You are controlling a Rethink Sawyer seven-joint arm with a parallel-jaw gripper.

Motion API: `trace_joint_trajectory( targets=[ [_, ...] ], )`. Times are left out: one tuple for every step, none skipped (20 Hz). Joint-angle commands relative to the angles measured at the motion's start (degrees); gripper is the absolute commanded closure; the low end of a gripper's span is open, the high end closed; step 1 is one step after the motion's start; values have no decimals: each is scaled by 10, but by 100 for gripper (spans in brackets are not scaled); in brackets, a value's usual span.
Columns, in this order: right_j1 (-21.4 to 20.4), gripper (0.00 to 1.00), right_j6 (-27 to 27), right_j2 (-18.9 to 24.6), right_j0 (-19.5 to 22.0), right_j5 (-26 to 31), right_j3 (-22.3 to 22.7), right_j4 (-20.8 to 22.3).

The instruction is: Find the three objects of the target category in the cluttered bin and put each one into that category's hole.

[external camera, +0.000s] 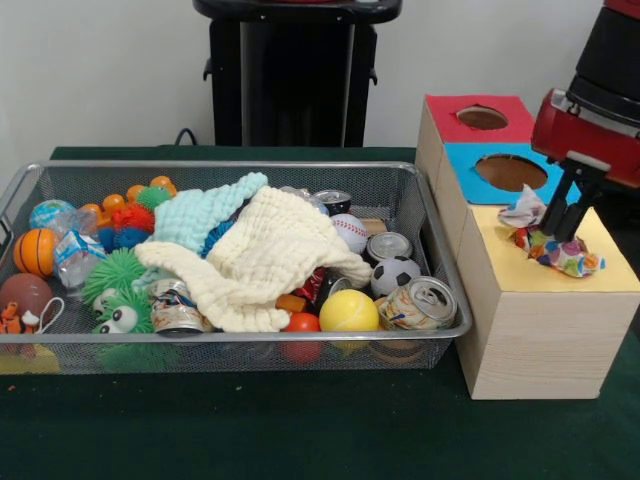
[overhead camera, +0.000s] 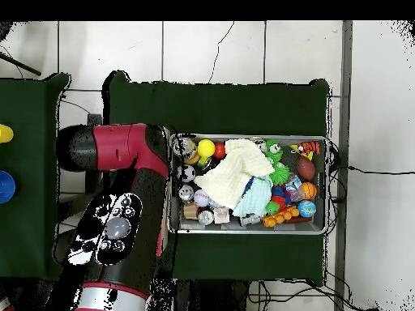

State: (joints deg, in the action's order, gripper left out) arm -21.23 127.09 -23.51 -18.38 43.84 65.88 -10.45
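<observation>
The wire mesh bin (external camera: 230, 166) sits on the green table, full of balls, cans and cloths; it also shows in the overhead view (overhead camera: 251, 231). My gripper (external camera: 560, 232) is to the right of the bin, over the yellow top (external camera: 610, 278) of the wooden box. It is shut on a white fabric piece with coloured spots (external camera: 558, 252), which rests bunched on the yellow top. No other spotted fabric shows in the bin. In the overhead view my arm (overhead camera: 121, 219) hides the gripper and the box.
The box has a red section with a hole (external camera: 482, 117) and a blue section with a hole (external camera: 510, 172). A cream waffle cloth (external camera: 265, 255) and a mint-green cloth (external camera: 205, 212) cover the bin's middle. Balls, cans and spiky toys lie around them.
</observation>
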Motion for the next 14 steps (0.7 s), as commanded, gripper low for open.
trace_joint_trajectory(
  targets=[
    [37,100,204,5,-15,6,38,-36],
    [40,100,208,2,-18,4,37,-38],
    [42,100,213,1,-21,5,35,-42],
    [45,100,215,-2,-24,5,34,-43],
    [46,100,216,-1,-25,5,33,-45],
    [47,100,213,-3,-25,6,32,-45],
    [50,100,209,-2,-25,10,29,-45],
    [51,100,206,1,-24,11,31,-47],
    [53,100,204,2,-23,10,31,-49],
    [56,100,205,3,-23,5,32,-50],
    [57,100,207,5,-24,4,35,-53],
    [59,100,211,5,-25,2,36,-55],
    [59,100,212,4,-27,2,39,-55],
    [61,100,215,4,-29,1,39,-57]
  ],
)
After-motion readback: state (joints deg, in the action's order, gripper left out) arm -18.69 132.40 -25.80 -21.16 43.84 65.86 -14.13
